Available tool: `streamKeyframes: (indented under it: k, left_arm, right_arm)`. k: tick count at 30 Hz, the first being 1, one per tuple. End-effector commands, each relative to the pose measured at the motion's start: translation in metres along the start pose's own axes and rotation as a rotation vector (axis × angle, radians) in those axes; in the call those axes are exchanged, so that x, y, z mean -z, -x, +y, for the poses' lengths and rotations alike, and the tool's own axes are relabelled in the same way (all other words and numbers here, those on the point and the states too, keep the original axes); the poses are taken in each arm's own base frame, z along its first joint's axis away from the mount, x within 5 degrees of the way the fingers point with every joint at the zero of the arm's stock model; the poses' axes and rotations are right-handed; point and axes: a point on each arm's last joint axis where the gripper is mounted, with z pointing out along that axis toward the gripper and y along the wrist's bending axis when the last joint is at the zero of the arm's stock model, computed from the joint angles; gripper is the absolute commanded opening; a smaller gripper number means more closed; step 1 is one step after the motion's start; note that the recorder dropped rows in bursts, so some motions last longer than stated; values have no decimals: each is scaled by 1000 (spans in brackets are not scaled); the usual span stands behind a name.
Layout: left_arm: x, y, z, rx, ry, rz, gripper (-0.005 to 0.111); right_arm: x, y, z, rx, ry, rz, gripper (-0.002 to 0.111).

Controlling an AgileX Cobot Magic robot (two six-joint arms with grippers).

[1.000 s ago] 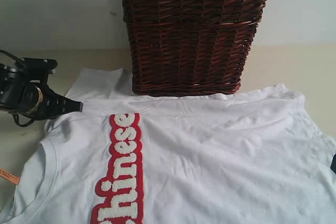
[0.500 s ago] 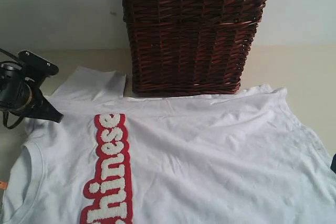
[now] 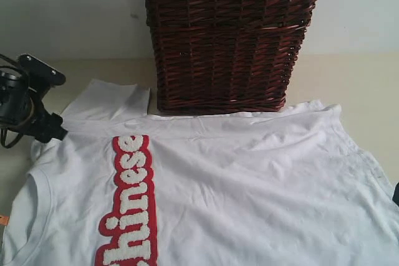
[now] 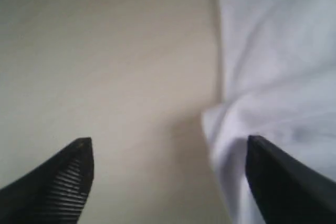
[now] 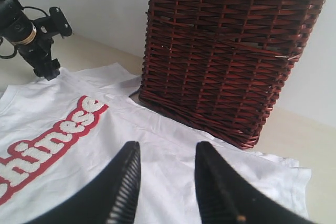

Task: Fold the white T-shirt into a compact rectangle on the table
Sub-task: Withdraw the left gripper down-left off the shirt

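The shirt lies spread flat on the bench, front up and only lightly rumpled. In the exterior view its collar is at the lower left and its body stretches away to the right, so the long axis from neck to hem runs left to right across the view. The red-edged lettering crosses that axis, running from the near edge toward the basket. One sleeve lies flat at the far left, just beside the basket's corner. The shirt's far edge runs along the foot of the basket. The near part runs out of view. A bit of orange tag shows at the left edge, by the collar.

The left claw is low at the shoulder by that sleeve. Its jaws are spread wide and grip nothing, one finger over bare bench, the other over the cloth's bunched edge.

The right claw hangs above the shirt's body, jaws partly apart, holding nothing.
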Motion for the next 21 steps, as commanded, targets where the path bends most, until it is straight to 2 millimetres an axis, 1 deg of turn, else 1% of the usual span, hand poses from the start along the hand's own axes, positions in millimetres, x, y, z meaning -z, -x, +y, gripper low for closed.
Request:
streamKeyframes:
  k: [1,3,5,7,9,13,17,18,21]
  left_arm:
    - [16,6,30,197,214,52,81]
    - [29,13,40,235,220,17,80]
    - [47,19,45,342,153,-5,80]
    - [64,14,45,406,65,23,80]
    - [77,1,40,463,-5,101,80]
    - [97,-39,32,363,-75,236,80]
    - [118,-73,28,409,-103,288,80]
    - [122,-79,26,422,-119,281,80]
    - [126,-84,20,472,-181,207,80]
  right_arm:
    - [-1,-1,0,-7,-2,4,35]
    - [-1,-1,0,-7,-2,4,35]
    - [-1,-1,0,-7,-2,4,35]
    - [-1,-1,0,-7,-2,4,35]
    - [-1,-1,0,-7,-2,4,35]
    - [-1,-1,0,-7,-2,4,35]
    - [-1,-1,0,-7,-2,4,35]
    - [-1,-1,0,-7,-2,4,35]
    - [-1,-1,0,-7,-2,4,35]
